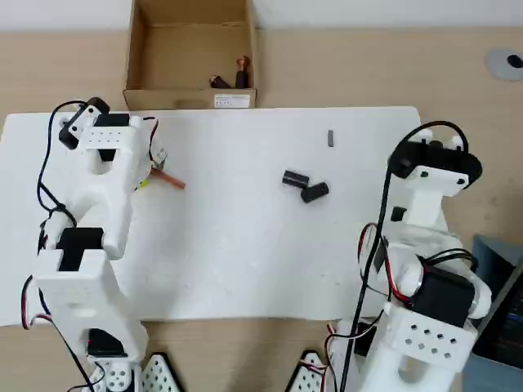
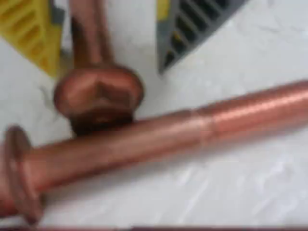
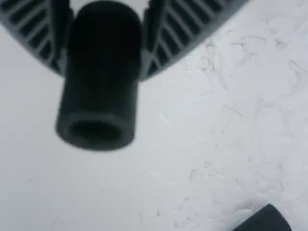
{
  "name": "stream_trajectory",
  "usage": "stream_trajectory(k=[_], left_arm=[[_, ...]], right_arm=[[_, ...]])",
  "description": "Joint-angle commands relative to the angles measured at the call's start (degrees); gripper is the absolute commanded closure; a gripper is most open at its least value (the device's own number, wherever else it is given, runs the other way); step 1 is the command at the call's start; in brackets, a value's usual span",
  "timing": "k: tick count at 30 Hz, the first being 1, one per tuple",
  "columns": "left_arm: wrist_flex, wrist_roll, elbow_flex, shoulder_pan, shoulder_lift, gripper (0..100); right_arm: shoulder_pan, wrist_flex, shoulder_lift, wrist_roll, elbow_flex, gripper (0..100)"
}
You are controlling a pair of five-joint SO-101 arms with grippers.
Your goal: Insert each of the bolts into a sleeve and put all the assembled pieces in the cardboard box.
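My left gripper (image 2: 108, 72) is low over the white mat, open, with a copper bolt (image 2: 96, 91) between its fingers, close against the yellow finger (image 2: 29, 33) and apart from the grey finger (image 2: 192, 29). A second copper bolt (image 2: 159, 139) lies on the mat just past it, also seen as the bolt (image 1: 170, 180) beside the left gripper (image 1: 151, 170). My right gripper (image 3: 103, 72) is shut on a black sleeve (image 3: 98, 96), open end facing out, above the mat. Two loose black sleeves (image 1: 296, 179) (image 1: 315, 192) lie mid-mat. The cardboard box (image 1: 139, 49) holds assembled pieces (image 1: 242, 72).
A small grey piece (image 1: 331, 138) lies on the white mat (image 1: 245, 261) behind the loose sleeves. The right arm (image 1: 429, 167) stands over the mat's right edge. Part of a loose sleeve (image 3: 264, 220) shows near the right gripper.
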Motion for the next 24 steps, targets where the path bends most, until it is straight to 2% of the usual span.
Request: stream_trajectory(k=[1, 4, 9, 19, 24], left_arm=[[-2.9, 0.3, -2.6, -0.8, 1.7, 85], [-4.0, 0.3, -2.7, -1.4, 3.1, 86], [-4.3, 0.2, -2.7, -1.6, 3.6, 100], [-3.9, 0.0, -3.1, -1.3, 3.2, 100], [4.6, 0.0, -11.3, -0.9, 1.0, 100]], right_arm=[[0.7, -1.2, -0.8, -0.2, 0.0, 98.7], [0.7, -1.1, -0.8, -0.2, 0.0, 98.7], [0.7, -1.2, -0.8, -0.2, 0.0, 98.7], [0.7, -1.3, -0.8, -0.1, -0.3, 98.7], [0.6, -1.1, -0.8, -0.1, -3.6, 98.7]])
